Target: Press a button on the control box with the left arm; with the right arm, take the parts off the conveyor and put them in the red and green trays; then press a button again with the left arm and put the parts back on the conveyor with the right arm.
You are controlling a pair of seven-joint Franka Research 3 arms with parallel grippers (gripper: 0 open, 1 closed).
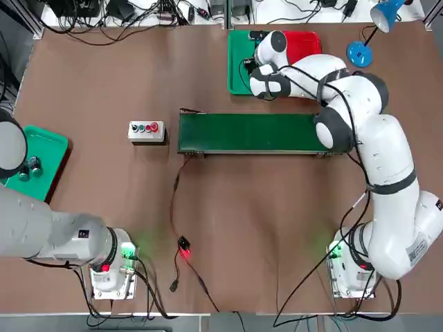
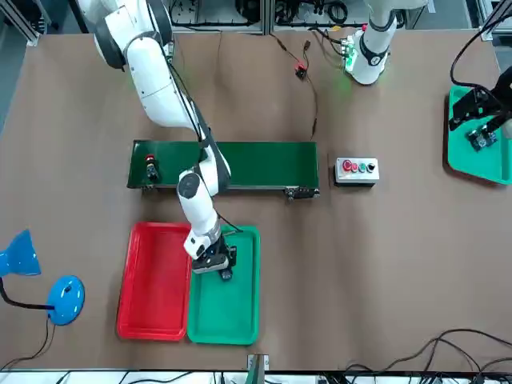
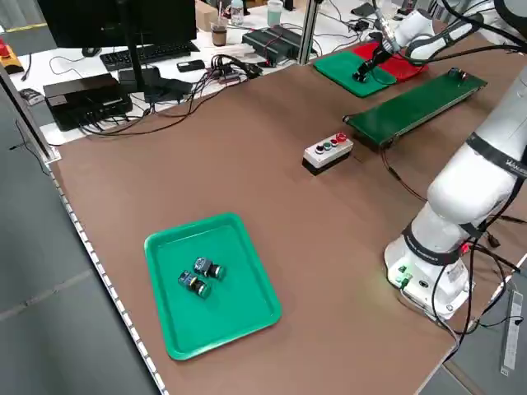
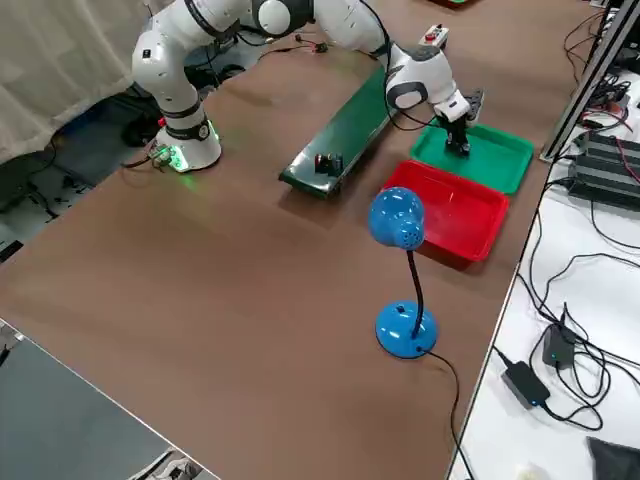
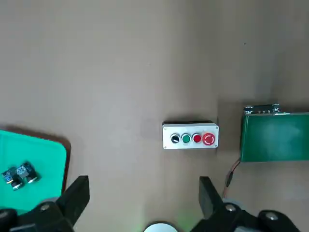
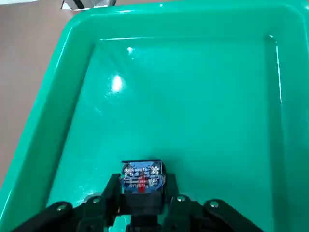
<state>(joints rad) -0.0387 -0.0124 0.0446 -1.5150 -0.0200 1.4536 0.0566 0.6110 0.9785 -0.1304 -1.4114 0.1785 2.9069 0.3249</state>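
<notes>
- The brown table [image 1: 228, 221] is carrying every item; in the top view the two arm bases are sitting at the bottom edge.
- The white right arm [image 1: 387, 180] is reaching from the lower right of the top view up to the trays at the upper centre.
- The long dark-green conveyor belt [image 1: 252, 132] is lying across the centre of the top view; one small dark part with a red tip [image 2: 150, 166] is resting at its left end in the front view.
- The green rectangular plastic tray [image 2: 232, 308] and the red rectangular plastic tray [image 2: 156, 280] are sitting side by side, touching, in the lower left of the front view.
- The grey control box with four buttons [image 1: 147, 131] is sitting left of the conveyor in the top view.
- The right gripper [image 6: 141, 193] is standing low inside the green tray, its fingers clamped on the small black part with a blue printed top [image 6: 141, 176].
- The part is lying directly between the fingers, so the coming move is judged to turn on a straight lift or release; the left arm is well apart from it.
- The left gripper [image 5: 140, 198] is hanging spread and empty above the table, to the right of the control box in the front view.
</notes>
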